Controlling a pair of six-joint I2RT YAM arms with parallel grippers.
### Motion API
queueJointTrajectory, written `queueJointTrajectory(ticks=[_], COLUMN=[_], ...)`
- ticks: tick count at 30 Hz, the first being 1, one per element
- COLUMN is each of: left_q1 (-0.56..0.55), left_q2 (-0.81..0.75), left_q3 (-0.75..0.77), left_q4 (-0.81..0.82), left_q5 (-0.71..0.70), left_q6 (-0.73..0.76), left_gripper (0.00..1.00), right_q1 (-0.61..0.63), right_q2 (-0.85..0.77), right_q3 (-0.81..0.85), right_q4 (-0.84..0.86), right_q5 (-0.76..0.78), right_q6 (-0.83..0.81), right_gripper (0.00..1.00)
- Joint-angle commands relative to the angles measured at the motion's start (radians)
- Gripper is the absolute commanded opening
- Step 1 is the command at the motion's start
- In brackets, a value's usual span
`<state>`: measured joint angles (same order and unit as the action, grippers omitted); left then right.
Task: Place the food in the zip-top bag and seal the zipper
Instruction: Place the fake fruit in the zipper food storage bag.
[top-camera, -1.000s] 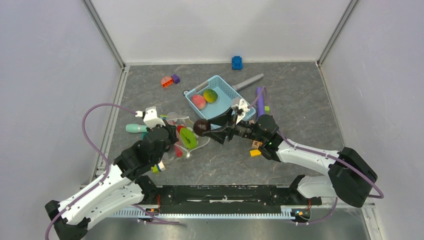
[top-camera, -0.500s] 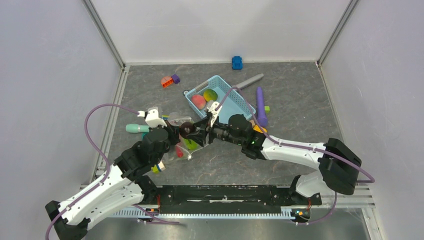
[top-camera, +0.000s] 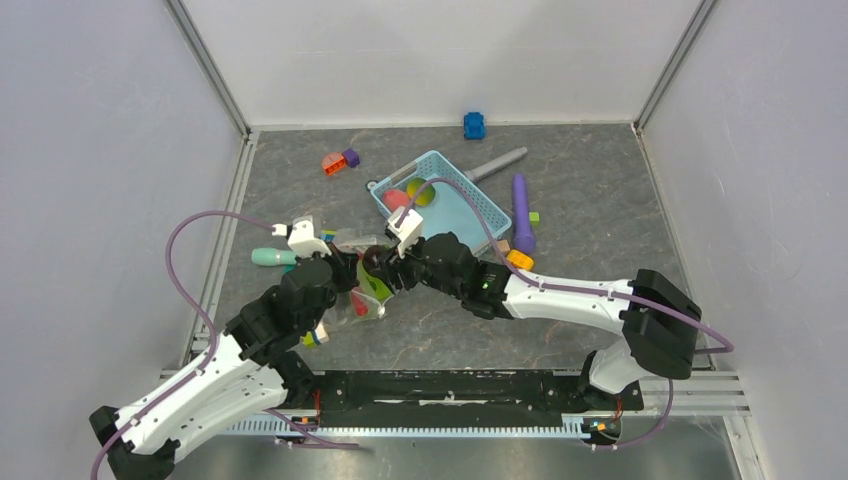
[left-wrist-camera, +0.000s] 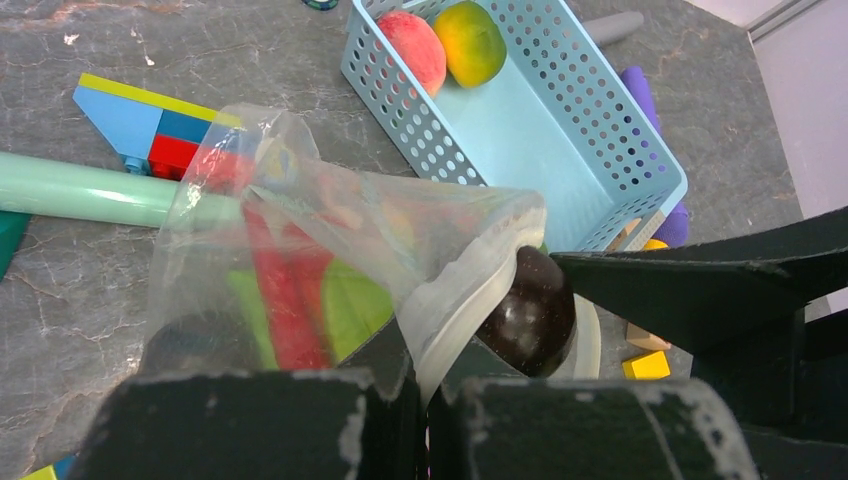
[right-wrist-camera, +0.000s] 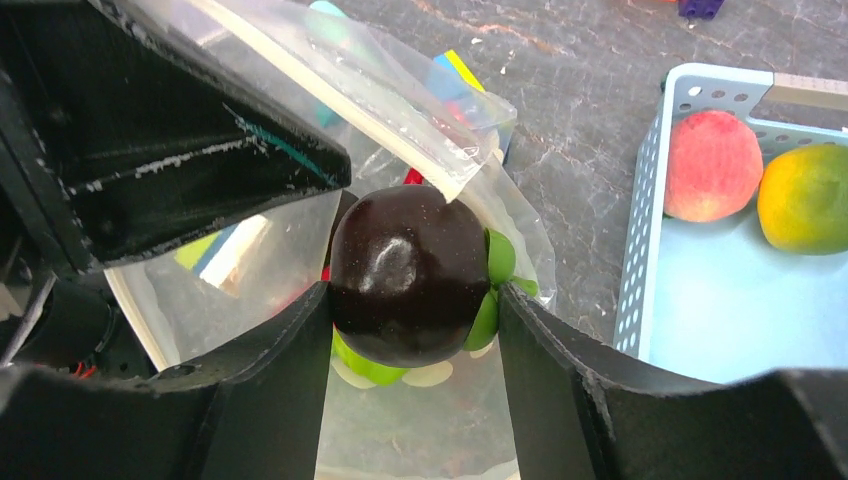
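Your right hand is clamped on the glossy dark brown round toy fruit, right at the mouth of the clear floppy plastic zip-top bag. Your left hand is closed on the bag's thin press-seal zipper strip, propping it open. The fruit looks light, hard and slick, so it'll likely roll once released. The film is limp; grip the stiffer strip. A pink toy peach and an orange-green toy fruit wait in the light-blue mesh basket.
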<state>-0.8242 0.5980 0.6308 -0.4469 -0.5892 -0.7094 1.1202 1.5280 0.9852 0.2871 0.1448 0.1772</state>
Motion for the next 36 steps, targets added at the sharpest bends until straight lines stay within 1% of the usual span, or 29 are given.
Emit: queueJointTrajectory(ticks=[1,6,14,20,23,24,27,34,36], left_q1=[0.0,0.001,0.001,0.0,0.0,0.0,0.0,0.001,0.0], left_q2=[-0.02,-0.017,-0.017,-0.019,-0.022,-0.024,-0.028,-0.032,-0.033], left_q3=[0.005,0.006,0.008,0.01,0.008,0.008,0.008,0.008,0.007], left_q4=[0.053,0.053,0.046,0.047,0.045,0.045,0.044,0.043,0.042], left_q5=[-0.011,-0.018,-0.029,-0.022,-0.021,-0.021,-0.021,-0.021,-0.023], left_q6=[-0.002,-0.005,-0.007,-0.006,-0.006,-0.006,-0.006,-0.005,-0.005], left_gripper=[0.02,0.02,0.02,0.02,0.02,0.02,0.02,0.02,0.02], right_q1=[0.012,0.016,0.018,0.018,0.018,0.018,0.019,0.017,0.016], right_q2=[-0.02,-0.054,-0.141,-0.13,-0.118,-0.118,-0.124,-0.149,-0.166], right_q3=[0.013,-0.015,-0.088,-0.085,-0.064,-0.062,-0.065,-0.066,-0.071], right_q4=[-0.023,-0.028,-0.003,-0.005,-0.021,-0.022,-0.018,-0.012,-0.015], right_q5=[0.029,-0.019,-0.062,-0.05,-0.042,-0.036,-0.013,0.033,0.066], right_q6=[-0.027,-0.049,-0.054,-0.051,-0.043,-0.043,-0.045,-0.055,-0.051], right_gripper=[0.53,0.58,0.62,0.67,0.74,0.79,0.89,0.96,0.98])
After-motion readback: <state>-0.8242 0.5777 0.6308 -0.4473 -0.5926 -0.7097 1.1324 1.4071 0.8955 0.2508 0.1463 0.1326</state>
